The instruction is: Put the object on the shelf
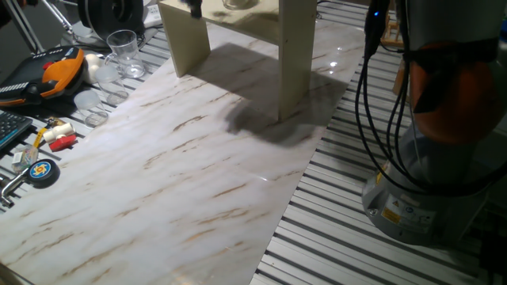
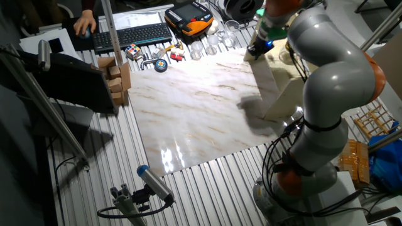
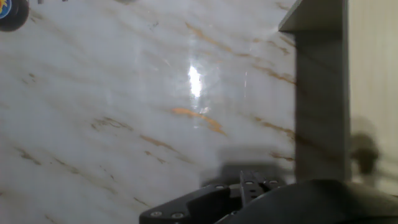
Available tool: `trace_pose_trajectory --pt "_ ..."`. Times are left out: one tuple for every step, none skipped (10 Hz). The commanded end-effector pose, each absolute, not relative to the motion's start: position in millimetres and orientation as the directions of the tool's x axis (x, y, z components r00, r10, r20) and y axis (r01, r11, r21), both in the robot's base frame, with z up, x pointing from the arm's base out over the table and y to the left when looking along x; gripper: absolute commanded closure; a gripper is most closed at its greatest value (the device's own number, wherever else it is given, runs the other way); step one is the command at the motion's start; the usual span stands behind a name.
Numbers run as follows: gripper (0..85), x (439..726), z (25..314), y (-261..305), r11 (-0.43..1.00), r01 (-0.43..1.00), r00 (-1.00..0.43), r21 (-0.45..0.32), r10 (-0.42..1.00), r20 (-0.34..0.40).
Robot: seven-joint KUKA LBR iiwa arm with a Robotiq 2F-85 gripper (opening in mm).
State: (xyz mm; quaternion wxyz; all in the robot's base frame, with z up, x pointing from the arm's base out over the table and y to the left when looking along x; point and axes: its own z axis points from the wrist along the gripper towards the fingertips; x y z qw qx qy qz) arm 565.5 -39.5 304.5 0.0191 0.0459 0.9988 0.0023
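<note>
Ok so I'm looking at the feeds and the arm is hanging over the near edge of the shelf (image 2: 279, 75), with the gripper (image 2: 259, 49) right at the top board's corner. The jaws are pinched shut; the hand view is only showing the gripper body, the worktop (image 3: 124, 112) and one upright panel.

The jar (image 1: 238, 3) seems to be sitting on the shelf top, just beside the gripper, but it's cut off at the frame edge in one fixed view and only a faint round outline in the other, so I'm not swearing to it.

What I'm worrying about:
- pulling away sideways and clipping the jar, since it's so close to the jaws
- glass rolling off the board onto marble
- the wrist bumping the shelf edge and shifting the whole thing

Writing: nothing I can read. There's a yellow sticker (image 1: 394, 207) on the robot base and a blue round disc (image 1: 41, 170) at the side, both too blurry.
</note>
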Motion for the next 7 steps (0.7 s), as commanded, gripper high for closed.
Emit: trace_pose_trajectory --pt "85.0 565 299 -35 0.995 0.1 -0.994 0.009 0.101 -0.038" --pt "85.0 565 292 -29 0.994 0.11 -0.993 0.011 0.11 -0.039" --pt "85.0 564 281 -22 0.993 0.119 -0.992 0.011 0.119 -0.042" --pt "85.0 562 274 -17 0.992 0.129 -0.991 0.01 0.13 -0.044" --pt "85.0 560 267 -10 0.99 0.141 -0.989 0.006 0.142 -0.049" --pt "85.0 558 261 -4 0.989 0.15 -0.987 -0.001 0.15 -0.056" --pt "85.0 556 255 0 0.988 0.155 -0.986 0.001 0.155 -0.056"
